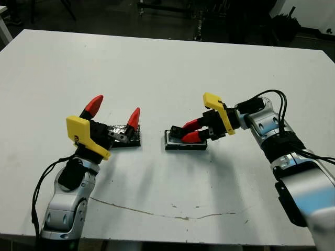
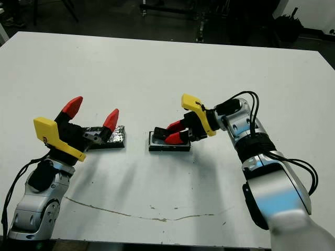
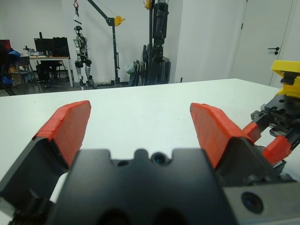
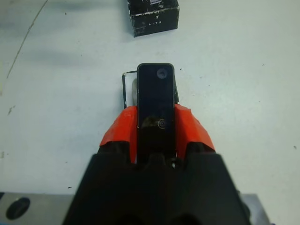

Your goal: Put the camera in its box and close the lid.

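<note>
My right gripper is shut on the camera, a slim glossy black bar gripped by its sides between the red fingertips. It holds the camera low over the box, whose black rim shows just beside and under the bar. I cannot tell whether the camera touches the tray's inside. The lid, a flat black panel with a silvery sheen, lies on the table left of the box. Above the lid's near left part, my left gripper is open and holds nothing; its body hides part of the panel.
The white table stretches wide beyond both arms. A thin brown crack line runs across its near part. Past the far edge, the left wrist view shows a room with stands, a desk and a door.
</note>
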Robot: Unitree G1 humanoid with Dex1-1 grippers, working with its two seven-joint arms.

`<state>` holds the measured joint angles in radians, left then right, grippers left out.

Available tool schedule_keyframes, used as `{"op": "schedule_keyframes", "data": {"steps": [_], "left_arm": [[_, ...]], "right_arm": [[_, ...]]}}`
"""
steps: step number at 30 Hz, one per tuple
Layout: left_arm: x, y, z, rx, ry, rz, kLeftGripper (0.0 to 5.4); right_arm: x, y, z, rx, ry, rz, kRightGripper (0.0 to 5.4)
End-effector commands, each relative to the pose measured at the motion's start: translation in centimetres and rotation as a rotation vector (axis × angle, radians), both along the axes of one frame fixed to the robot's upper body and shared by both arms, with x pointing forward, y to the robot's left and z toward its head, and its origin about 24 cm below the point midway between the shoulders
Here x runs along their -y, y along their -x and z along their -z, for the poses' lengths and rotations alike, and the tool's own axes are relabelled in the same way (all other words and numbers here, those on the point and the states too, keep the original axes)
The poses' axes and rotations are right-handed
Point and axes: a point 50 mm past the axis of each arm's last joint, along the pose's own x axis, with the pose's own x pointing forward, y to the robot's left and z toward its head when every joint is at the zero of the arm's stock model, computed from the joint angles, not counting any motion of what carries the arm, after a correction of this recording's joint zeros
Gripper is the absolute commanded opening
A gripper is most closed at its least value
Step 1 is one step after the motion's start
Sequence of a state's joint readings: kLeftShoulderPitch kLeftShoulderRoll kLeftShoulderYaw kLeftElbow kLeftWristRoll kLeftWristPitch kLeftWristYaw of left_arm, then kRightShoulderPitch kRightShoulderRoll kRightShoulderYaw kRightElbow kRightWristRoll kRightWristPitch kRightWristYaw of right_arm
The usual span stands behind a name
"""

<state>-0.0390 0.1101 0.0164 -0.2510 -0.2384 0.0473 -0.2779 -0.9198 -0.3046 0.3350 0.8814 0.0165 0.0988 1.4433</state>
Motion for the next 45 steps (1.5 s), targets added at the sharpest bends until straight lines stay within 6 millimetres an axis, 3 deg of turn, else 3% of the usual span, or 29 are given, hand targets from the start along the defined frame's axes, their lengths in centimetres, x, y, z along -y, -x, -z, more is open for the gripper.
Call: {"op": "schedule_keyframes", "data": {"steps": [1,15,25,30,33,39,45], "left_arm": [[-0.1,0.1,0.5,-0.029,0.004,0.002,5.40],[0.0,0.1,0.3,-0.018,-0.018,0.003,5.40],[0.0,0.1,0.2,-0.017,-0.021,0.002,5.40],[-0.5,-0.1,0.0,-0.007,-0.058,0.004,5.40],[-1.2,-0.5,-0.6,0.013,-0.146,0.023,5.40],[-3.4,-1.8,-2.9,0.040,-0.339,0.145,5.40],[-5.6,-3.7,-5.4,0.011,-0.589,0.333,5.40]], "right_arm": [[2.6,0.2,0.5,-0.044,0.089,0.048,2.14],[2.5,0.2,-0.2,0.035,0.118,-0.009,3.99],[3.5,-0.1,-1.4,0.026,0.053,0.083,5.36],[5.5,0.4,-2.7,0.122,-0.123,0.180,5.38],[6.7,1.6,-3.4,0.259,-0.212,0.359,5.38],[8.1,7.0,-3.0,0.506,-0.350,0.731,4.69],[9.4,12.3,-0.4,0.600,-0.419,1.021,3.83]]}}
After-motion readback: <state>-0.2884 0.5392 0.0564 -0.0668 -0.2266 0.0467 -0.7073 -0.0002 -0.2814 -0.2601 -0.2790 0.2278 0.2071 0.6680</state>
